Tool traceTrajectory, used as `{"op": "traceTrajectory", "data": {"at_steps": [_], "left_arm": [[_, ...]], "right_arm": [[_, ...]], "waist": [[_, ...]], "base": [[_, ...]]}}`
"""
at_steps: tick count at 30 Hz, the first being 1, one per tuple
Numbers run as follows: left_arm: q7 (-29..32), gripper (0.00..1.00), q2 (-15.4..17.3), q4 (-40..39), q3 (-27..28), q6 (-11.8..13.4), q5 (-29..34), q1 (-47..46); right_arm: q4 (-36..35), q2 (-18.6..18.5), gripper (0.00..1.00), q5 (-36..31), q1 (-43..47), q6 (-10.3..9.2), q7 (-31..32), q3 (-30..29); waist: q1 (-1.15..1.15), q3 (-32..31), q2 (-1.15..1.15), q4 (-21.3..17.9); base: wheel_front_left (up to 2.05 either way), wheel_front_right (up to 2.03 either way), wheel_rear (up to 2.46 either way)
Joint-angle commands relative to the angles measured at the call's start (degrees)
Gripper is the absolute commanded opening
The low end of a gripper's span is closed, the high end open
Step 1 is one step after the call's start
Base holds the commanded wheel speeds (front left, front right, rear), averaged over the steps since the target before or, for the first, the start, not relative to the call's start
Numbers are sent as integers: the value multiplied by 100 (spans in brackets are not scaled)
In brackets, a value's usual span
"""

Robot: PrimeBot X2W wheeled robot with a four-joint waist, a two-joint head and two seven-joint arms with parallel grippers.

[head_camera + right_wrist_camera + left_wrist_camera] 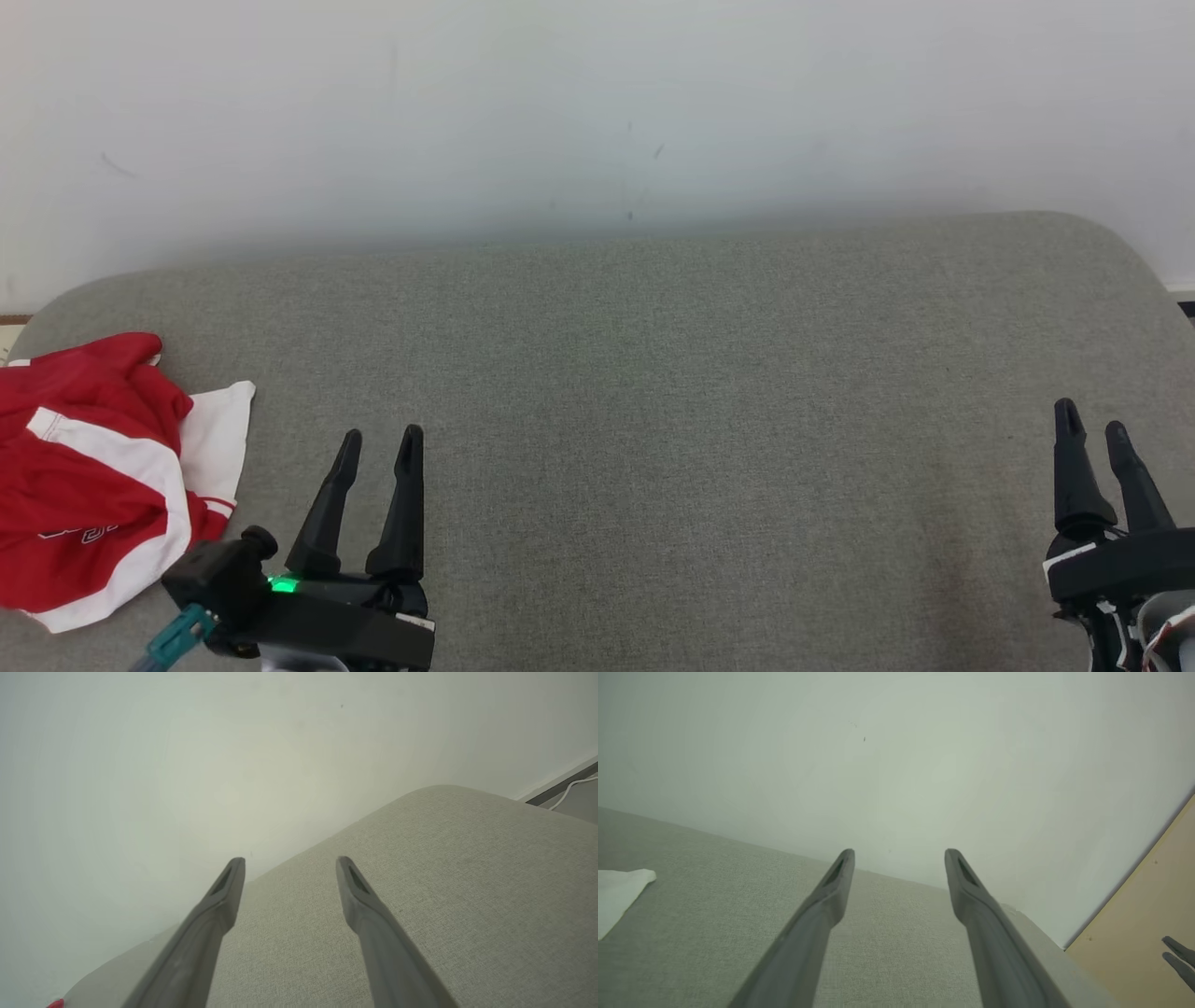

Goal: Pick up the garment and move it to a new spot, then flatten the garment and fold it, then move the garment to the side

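Now: I have both hands empty; left gripper (382, 433) and right gripper (1090, 416) stand wide above the grey cushion (653, 373).
Garment: the red-and-white garment (93, 476) lies crumpled at the cushion's left edge, near my left gripper and well apart from the right.
Handling: I judge it light, soft and limp; it will sag and drag.
Hold: I'd pinch the white corner (619, 896) nearest my left fingers.

My left gripper (381, 432) and right gripper (1090, 417) each have two long, tapering black fingers (329, 504) on a blocky black base. A green light (283, 585) glows on the left base, beside a round knob (259, 539) and a teal connector (179, 633). Close up, the fingers look matte grey, with a slim slot near each tip.
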Motion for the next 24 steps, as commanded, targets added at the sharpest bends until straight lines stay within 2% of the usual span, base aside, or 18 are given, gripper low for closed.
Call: {"op": "traceTrajectory", "data": {"at_steps": [1,9,24], "left_arm": [[-36,100,68,-112,5,64,253,11],[-53,100,246,-28,-13,395,869,160],[-78,100,113,487,431,777,1320,315]], "right_arm": [[-63,-107,100,-176,12,3,-79,86],[54,-104,100,-677,134,3,-257,392],[61,26,100,-1435,337,3,-350,638]], "waist": [[0,-2,0,2],[0,-20,0,29],[0,-69,0,72]], "base": [[0,0,0],[0,0,0],[0,0,0]]}}
